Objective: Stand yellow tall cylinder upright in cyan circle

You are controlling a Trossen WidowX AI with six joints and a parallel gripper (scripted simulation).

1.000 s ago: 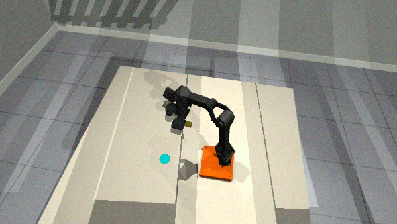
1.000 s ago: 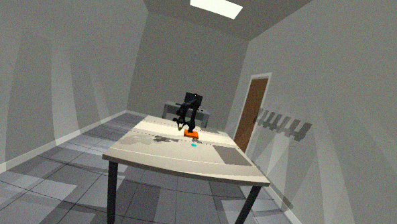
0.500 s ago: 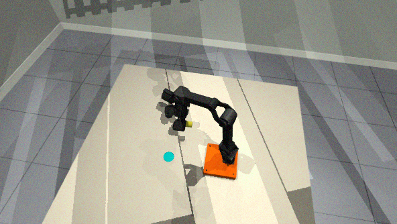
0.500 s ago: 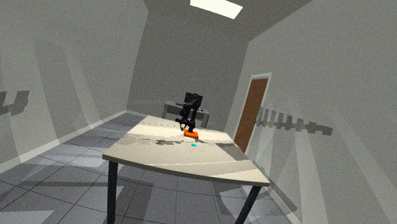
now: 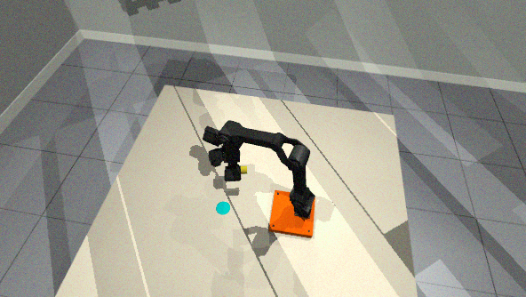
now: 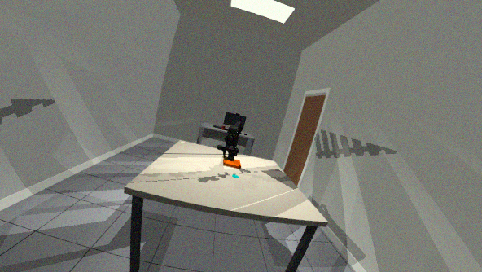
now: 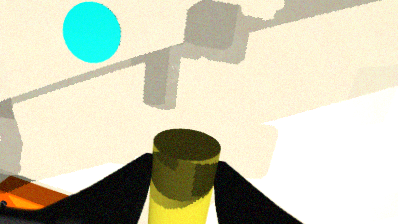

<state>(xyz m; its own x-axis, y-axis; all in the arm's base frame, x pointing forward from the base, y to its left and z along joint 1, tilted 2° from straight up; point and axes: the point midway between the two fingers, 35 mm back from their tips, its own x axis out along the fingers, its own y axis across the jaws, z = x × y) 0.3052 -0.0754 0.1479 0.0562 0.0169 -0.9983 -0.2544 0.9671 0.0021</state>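
The yellow tall cylinder is between the two black fingers of my gripper, which is shut on it. In the wrist view its dark-shaded round end faces up the picture, and its lower part runs out of frame. In the top view only a short piece shows beside the gripper; the rest is hidden, so its exact tilt is hard to tell. It appears held above the table. The cyan circle lies flat on the table, apart from the cylinder, with nothing on it.
The orange base plate carries the arm, to the right of the cyan circle in the top view. Shadows of the arm fall across the pale table. A desk with a monitor stands behind the table.
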